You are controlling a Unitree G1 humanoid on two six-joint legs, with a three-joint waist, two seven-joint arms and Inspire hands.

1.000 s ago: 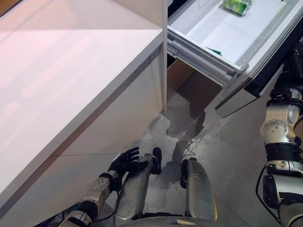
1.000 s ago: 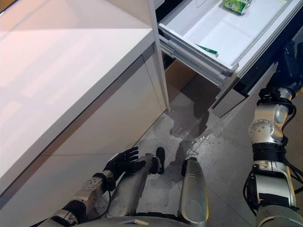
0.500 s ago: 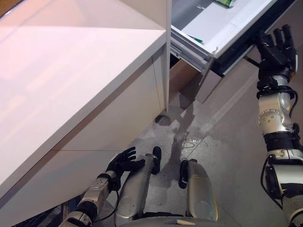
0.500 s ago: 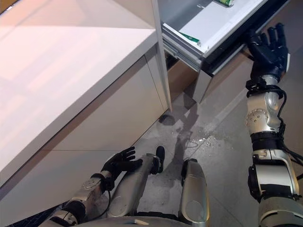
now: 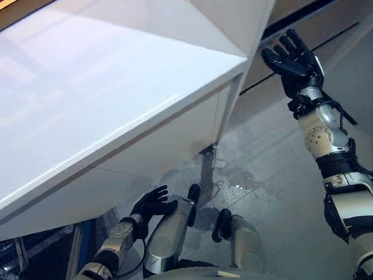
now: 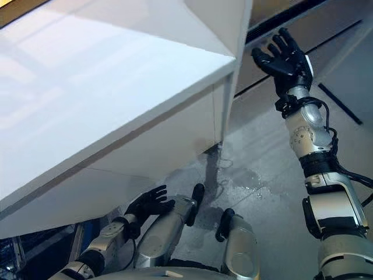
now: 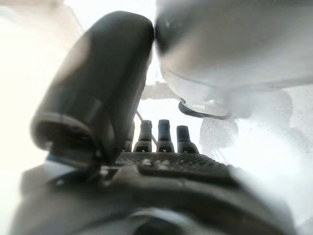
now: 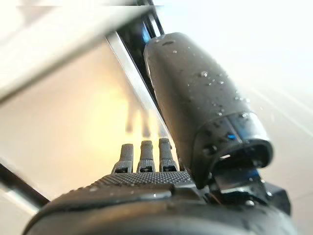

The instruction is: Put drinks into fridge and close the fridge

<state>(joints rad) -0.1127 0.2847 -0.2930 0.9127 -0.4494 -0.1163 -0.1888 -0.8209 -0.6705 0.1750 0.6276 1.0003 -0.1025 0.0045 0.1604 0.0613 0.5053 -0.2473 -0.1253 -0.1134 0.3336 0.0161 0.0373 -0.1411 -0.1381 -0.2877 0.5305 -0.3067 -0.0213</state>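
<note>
The fridge drawer front (image 5: 332, 26) is a beige panel with dark gaps at the top right, and it sits flush with the cabinet face. My right hand (image 5: 294, 58) is raised just before it, fingers straight and spread, holding nothing. In the right wrist view the fingers (image 8: 146, 154) point at the beige panel (image 8: 63, 112); whether they touch it I cannot tell. My left hand (image 5: 152, 204) hangs low under the counter, fingers relaxed and empty. No drink shows in any view.
A white counter (image 5: 116, 87) fills the left and middle, its corner close to the left of my right hand. A wet patch (image 5: 239, 188) glistens on the grey floor below the fridge. A dark strip (image 6: 339, 104) lies on the floor at the right.
The open drawer with the green can has slid shut and the can is out of sight. My right hand followed the front inward. The camera has also shifted.
</note>
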